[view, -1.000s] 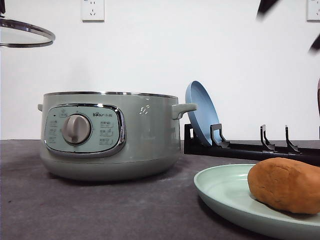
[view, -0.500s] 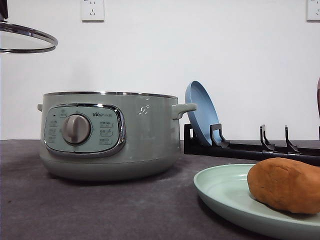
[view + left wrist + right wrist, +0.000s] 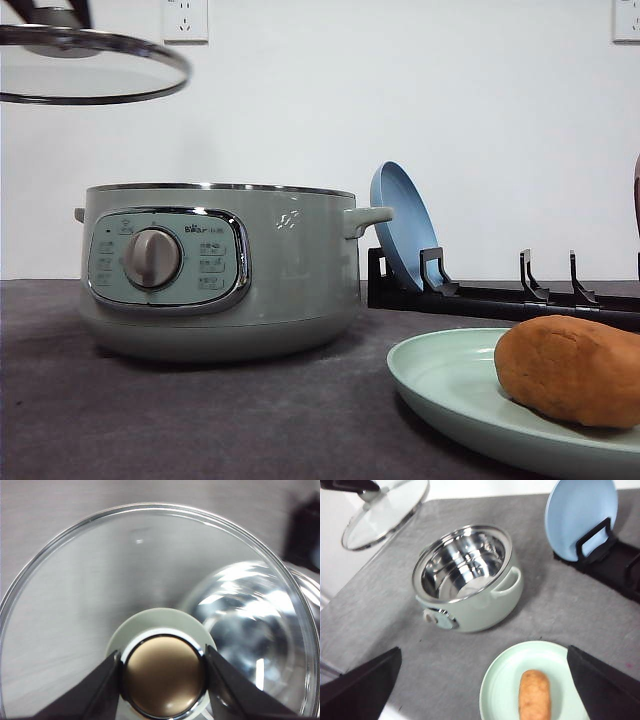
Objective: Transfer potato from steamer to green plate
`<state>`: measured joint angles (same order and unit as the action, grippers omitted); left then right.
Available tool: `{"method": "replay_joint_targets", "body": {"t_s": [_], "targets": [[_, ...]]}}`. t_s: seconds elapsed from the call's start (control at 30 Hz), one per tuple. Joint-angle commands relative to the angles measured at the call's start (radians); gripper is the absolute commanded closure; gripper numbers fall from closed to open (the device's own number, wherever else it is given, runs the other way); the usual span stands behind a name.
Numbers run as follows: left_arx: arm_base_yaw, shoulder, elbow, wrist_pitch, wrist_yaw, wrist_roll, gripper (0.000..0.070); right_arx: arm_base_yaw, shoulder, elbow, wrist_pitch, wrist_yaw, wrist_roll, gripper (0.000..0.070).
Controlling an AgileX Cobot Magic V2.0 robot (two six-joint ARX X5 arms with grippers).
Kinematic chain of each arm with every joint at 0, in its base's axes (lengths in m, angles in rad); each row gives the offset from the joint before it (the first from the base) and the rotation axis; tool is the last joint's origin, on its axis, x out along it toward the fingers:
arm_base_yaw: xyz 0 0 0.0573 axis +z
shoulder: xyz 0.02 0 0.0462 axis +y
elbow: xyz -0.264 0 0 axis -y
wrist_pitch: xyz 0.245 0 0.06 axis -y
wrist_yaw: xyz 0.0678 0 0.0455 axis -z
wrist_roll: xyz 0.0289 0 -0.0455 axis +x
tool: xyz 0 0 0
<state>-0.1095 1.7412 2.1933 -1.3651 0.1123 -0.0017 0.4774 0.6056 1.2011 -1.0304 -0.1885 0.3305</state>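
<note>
Resting on the green plate (image 3: 500,690), the potato (image 3: 534,695) lies well apart from the steamer (image 3: 470,580), whose steel bowl looks empty in the right wrist view; judged from this, the transfer itself is done. Potato's long axis runs roughly toward and away from the robot, seen from above. Right gripper (image 3: 485,700) hangs high over the plate, jaws spread wide with nothing between them, potato almost directly beneath it; this is the nearer arm. Left gripper (image 3: 162,680) is clamped on the knob (image 3: 162,677) of the glass lid (image 3: 95,65), holding it in the air up and to the left of the open steamer. Likely remaining move: bring the lid across and down onto the steamer rim. The key relation is that the lid is offset left of the rim and well above it. Blue plate (image 3: 400,225) stands in the black rack (image 3: 500,295) behind.
</note>
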Motion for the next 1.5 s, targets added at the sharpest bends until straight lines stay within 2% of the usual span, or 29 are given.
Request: {"method": "replay_joint_targets", "body": {"t_s": [0.0, 0.33, 0.57, 0.83, 1.0, 1.47], "targets": [[-0.032, -0.008, 0.031, 0.029, 0.011, -0.006, 0.07, 0.005, 0.006, 0.016, 0.017, 0.009, 0.011, 0.0], [-0.239, -0.008, 0.031, 0.04, 0.011, 0.016, 0.07, 0.005, 0.006, 0.016, 0.06, 0.009, 0.011, 0.0], [-0.336, -0.007, 0.031, 0.051, 0.011, 0.017, 0.07, 0.005, 0.006, 0.016, 0.061, 0.009, 0.011, 0.0], [-0.39, 0.018, 0.031, 0.057, 0.007, 0.017, 0.07, 0.006, 0.006, 0.016, 0.061, 0.007, 0.011, 0.0], [-0.416, 0.063, 0.031, 0.069, -0.045, 0.027, 0.07, 0.006, 0.006, 0.016, 0.061, 0.006, 0.011, 0.0], [-0.413, 0.169, 0.031, 0.08, -0.093, 0.053, 0.07, 0.006, 0.006, 0.016, 0.06, 0.006, 0.005, 0.0]]}}
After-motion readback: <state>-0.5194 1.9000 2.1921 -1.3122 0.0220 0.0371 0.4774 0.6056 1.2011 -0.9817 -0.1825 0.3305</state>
